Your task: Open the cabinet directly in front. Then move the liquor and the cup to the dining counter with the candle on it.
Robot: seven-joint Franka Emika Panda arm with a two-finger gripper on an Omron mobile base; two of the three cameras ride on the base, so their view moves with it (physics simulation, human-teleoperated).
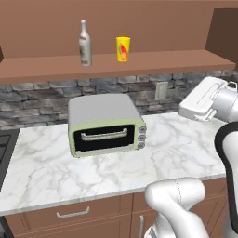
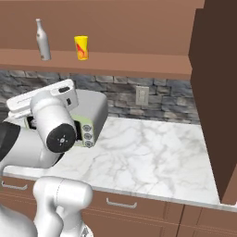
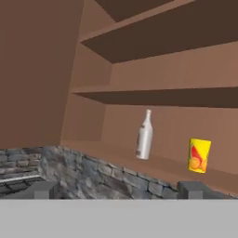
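**Cabinet open, bottle and cup on its bottom shelf**

Left base view: a toaster oven [image 1: 106, 124] sits on the marble table [image 1: 186, 148] below the cabinet [image 1: 139, 28]. The liquor [image 1: 84, 44], slim and greyish-beige, stands left of the yellow cup [image 1: 123, 49].

Right base view: the open cabinet door [image 2: 215, 97] juts out at right.

Hand view: the hand [image 3: 118, 189] is spread wide, empty, well short of both.

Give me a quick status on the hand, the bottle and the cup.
Fingers open, empty, short of the shelf. Bottle and cup upright on the open cabinet's bottom shelf, apart. Nothing between.
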